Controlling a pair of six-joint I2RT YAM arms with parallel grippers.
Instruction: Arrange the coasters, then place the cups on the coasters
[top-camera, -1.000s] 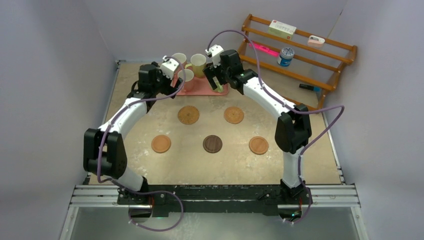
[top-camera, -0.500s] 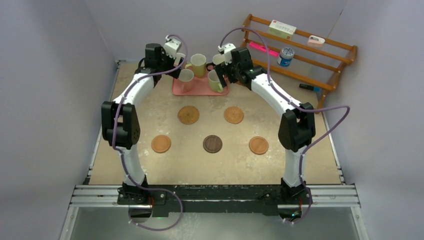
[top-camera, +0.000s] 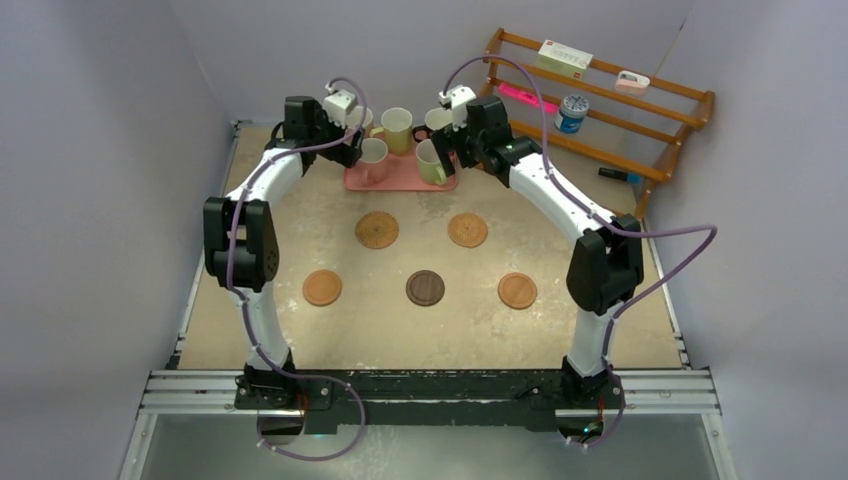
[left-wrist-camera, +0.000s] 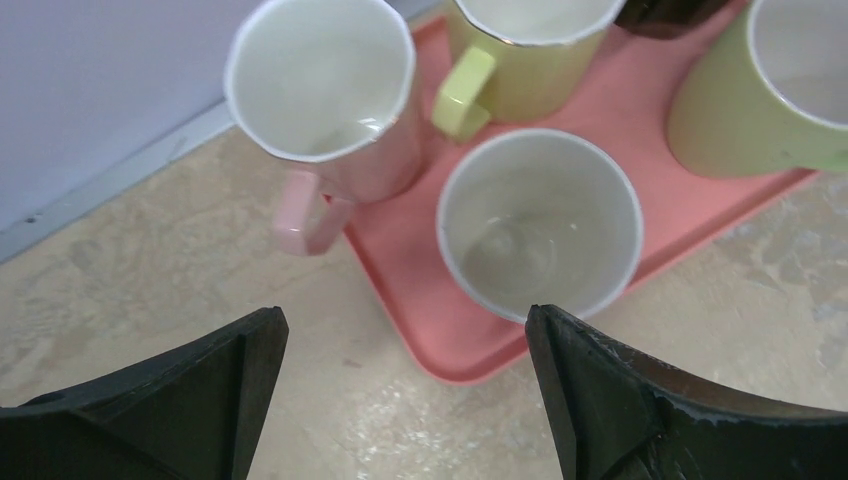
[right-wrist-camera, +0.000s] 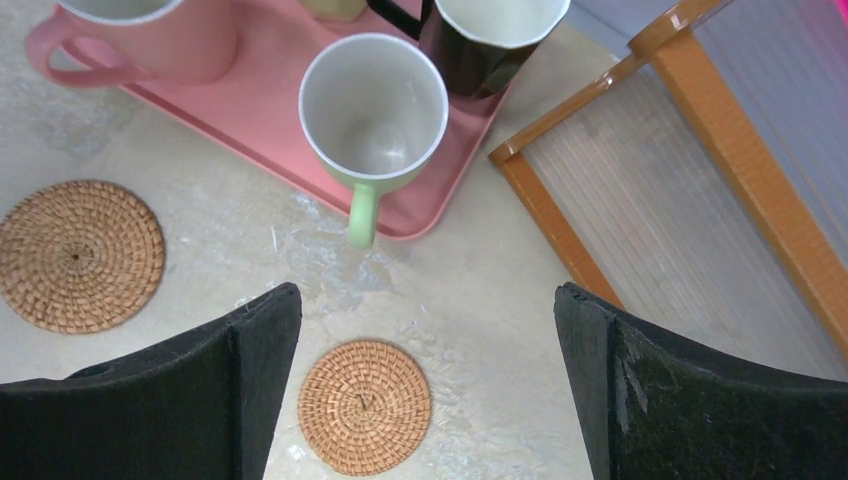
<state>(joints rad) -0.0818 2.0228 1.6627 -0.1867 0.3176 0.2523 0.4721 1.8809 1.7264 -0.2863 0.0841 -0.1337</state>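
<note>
Left claw (left-wrist-camera: 402, 318) and right claw (right-wrist-camera: 428, 292) hang open by the pink cup (top-camera: 372, 160) and green cup (top-camera: 430, 163).

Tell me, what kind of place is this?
Probably a robot test booth, not a kitchen: a left arm and right arm bolted to a metal rail at the edge of a table, plain walls closing it in, and mugs, a pink tray and coasters as props.

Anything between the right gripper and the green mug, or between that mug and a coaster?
Nothing visible. The open right gripper hangs by the green mug; only the pink tray's rim and bare table lie before the nearest woven coaster.
</note>
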